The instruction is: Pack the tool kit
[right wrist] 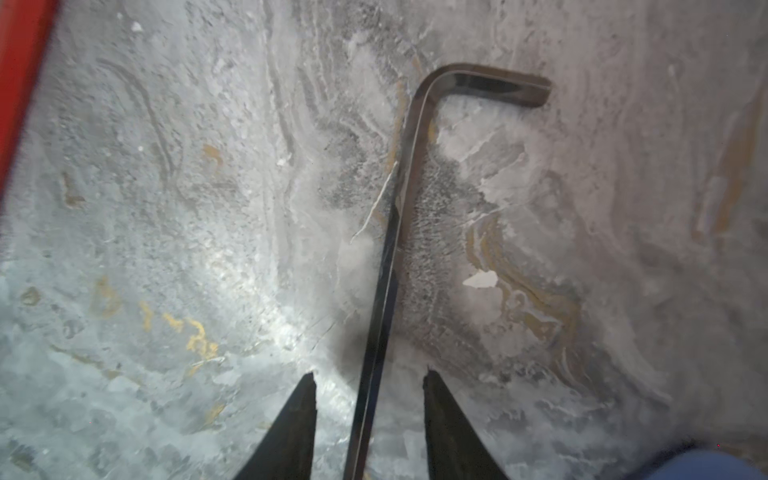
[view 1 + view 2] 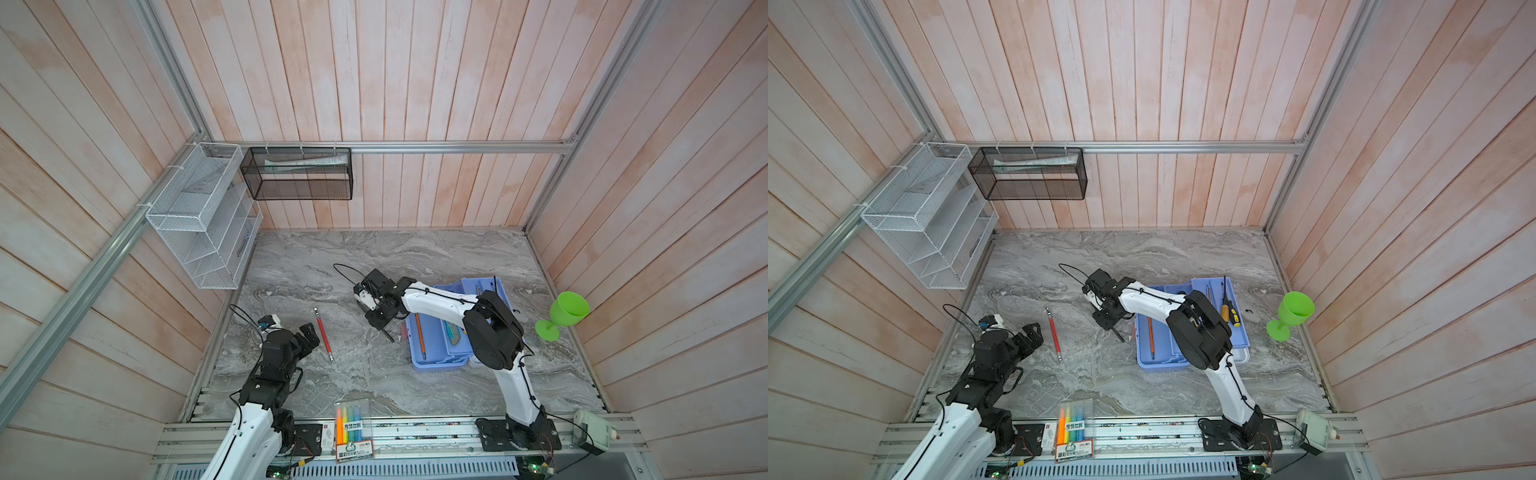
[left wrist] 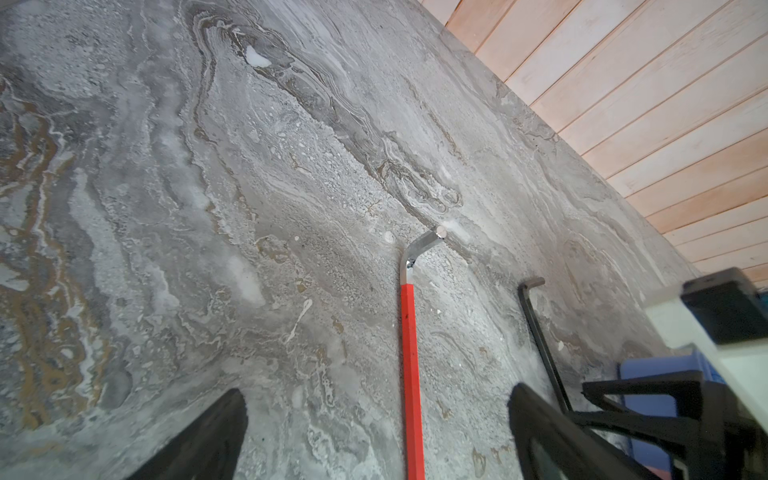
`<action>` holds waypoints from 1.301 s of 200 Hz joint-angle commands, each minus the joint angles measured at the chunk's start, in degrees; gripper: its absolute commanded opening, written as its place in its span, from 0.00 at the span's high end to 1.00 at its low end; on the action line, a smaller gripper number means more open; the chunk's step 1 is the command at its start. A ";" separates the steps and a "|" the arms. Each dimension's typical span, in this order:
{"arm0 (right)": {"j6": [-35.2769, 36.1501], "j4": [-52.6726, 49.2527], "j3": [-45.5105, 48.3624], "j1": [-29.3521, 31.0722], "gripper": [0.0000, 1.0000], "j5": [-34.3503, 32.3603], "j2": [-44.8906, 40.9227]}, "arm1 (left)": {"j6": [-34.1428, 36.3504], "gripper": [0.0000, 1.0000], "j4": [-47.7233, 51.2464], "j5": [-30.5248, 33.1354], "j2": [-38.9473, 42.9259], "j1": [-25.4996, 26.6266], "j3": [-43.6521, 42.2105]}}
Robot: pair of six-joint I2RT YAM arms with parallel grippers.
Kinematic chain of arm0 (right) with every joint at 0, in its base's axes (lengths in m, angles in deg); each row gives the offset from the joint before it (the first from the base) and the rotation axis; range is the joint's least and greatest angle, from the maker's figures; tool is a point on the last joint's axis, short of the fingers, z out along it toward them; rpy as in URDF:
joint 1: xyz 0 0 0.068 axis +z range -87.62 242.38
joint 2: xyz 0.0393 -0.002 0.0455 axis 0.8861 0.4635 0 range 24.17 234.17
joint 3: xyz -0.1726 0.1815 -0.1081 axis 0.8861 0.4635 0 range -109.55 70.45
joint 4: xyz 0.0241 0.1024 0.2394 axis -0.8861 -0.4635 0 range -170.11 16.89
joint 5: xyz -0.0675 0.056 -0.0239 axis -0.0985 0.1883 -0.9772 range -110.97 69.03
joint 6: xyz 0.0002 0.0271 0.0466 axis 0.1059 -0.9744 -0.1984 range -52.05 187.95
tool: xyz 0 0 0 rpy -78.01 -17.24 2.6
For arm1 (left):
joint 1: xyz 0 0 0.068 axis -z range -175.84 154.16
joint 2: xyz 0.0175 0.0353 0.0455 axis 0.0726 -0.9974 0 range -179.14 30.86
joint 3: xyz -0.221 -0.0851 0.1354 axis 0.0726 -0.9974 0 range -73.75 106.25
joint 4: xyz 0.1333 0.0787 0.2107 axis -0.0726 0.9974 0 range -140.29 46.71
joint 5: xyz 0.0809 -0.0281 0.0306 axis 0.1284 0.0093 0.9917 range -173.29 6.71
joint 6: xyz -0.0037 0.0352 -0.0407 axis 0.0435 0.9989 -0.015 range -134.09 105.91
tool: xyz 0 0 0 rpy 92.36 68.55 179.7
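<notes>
Straddling black L-bent hex key [image 1: 409, 166] on veined marble [image 1: 166, 208], right pincer [image 1: 370, 372] released, left pincer [image 3: 378, 390] spread

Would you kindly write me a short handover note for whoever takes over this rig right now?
Grippers: the left gripper is open beside the red hex key on the table. The right gripper is open, fingers either side of the black hex key, which lies ungripped beside the blue case.
Done: an orange hex key and teal knife lie in the case; a yellow-and-black screwdriver is in its tray.
Left: pack the other two hex keys, then close up.
</notes>
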 commanded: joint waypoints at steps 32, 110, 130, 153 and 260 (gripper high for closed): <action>1.86 -3.27 -5.28 -0.25 0.58 -2.25 5.55 | -0.15 0.00 0.33 0.53 0.51 0.25 -0.05; -1.46 -12.20 -12.40 0.79 0.85 -6.28 12.13 | -0.07 0.00 0.11 0.58 0.15 0.17 0.03; -2.69 -14.34 -14.14 0.90 0.92 -6.64 13.72 | -0.06 0.00 0.01 0.45 0.17 0.18 0.00; -3.93 -14.61 -14.94 0.98 1.00 -7.06 13.04 | 0.03 0.00 0.07 0.38 0.15 0.18 0.00; -8.19 -11.63 -12.43 0.20 1.00 -2.00 -0.58 | 0.12 0.00 0.14 0.27 1.08 0.24 -0.23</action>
